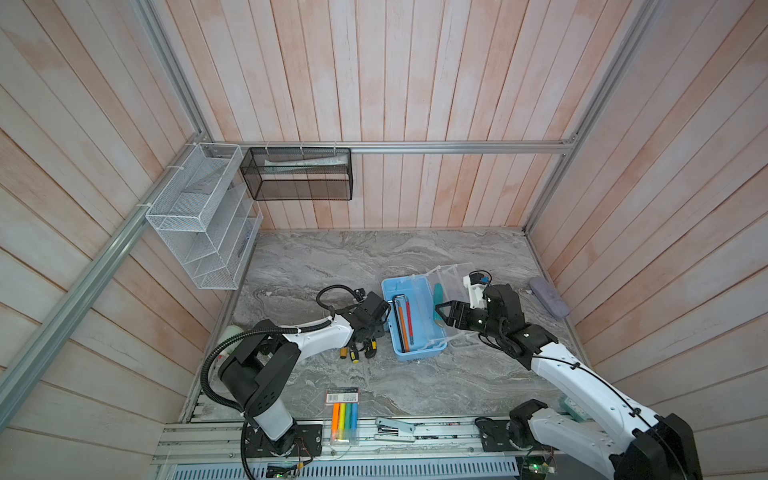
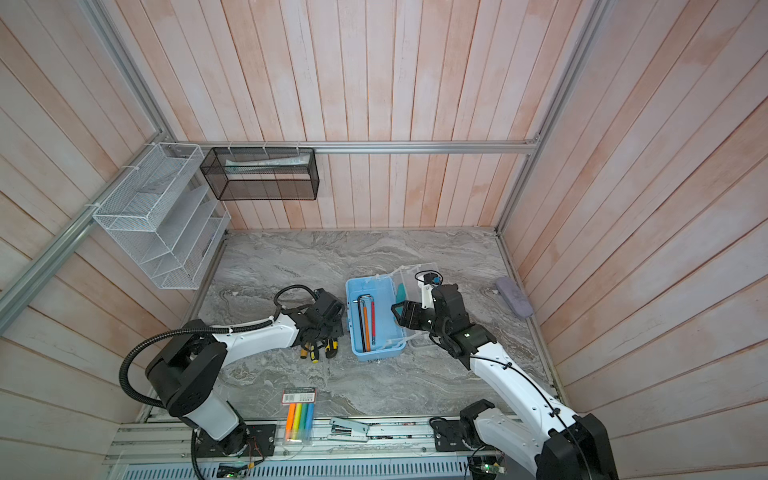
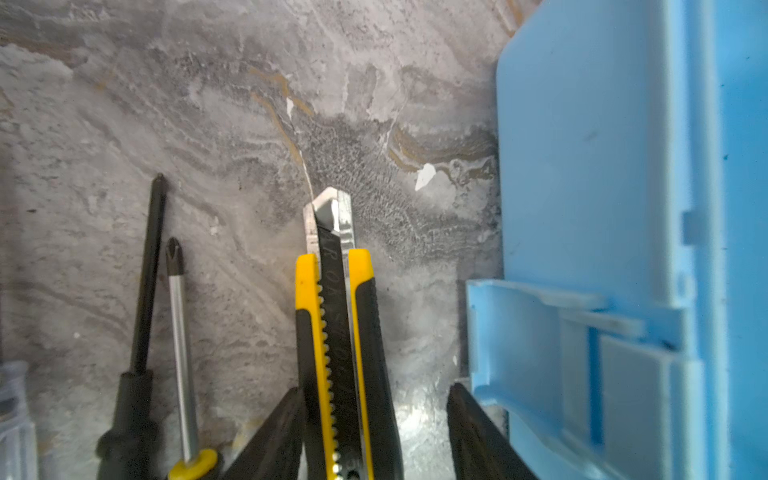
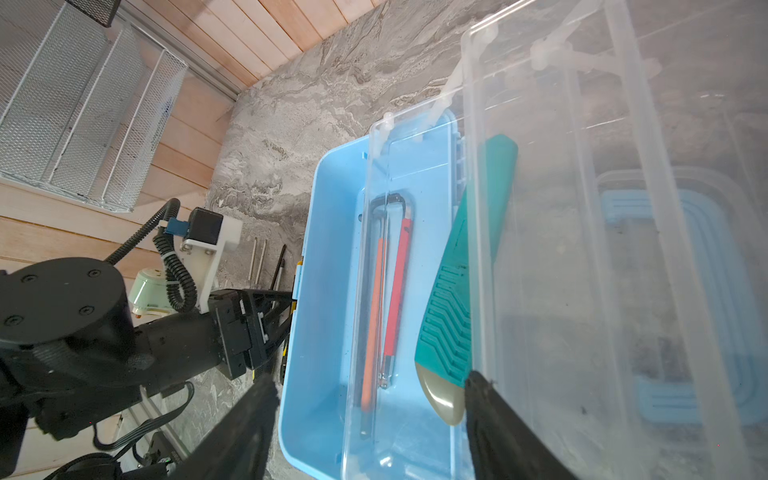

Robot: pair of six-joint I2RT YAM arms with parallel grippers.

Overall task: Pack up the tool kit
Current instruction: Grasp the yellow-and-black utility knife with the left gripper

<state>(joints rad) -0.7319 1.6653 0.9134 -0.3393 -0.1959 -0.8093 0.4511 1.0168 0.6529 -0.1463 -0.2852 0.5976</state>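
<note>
Packing looks half done: open light blue plastic tool kit [image 1: 394, 291]; left pincer [image 3: 376, 388] spread around yellow-black knife [image 3: 332, 316] outside; right pincer [image 4: 370, 378] spread.

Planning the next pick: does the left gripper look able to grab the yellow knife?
Probably yes: the open left gripper straddles the knife, nothing covers it, though the box crowds one finger.

White-shelled arms [image 1: 320, 334] with black joints [image 1: 253, 370], ribbed black cable [image 4: 139, 235] and dark triangular fingers [image 3: 270, 436]
</note>
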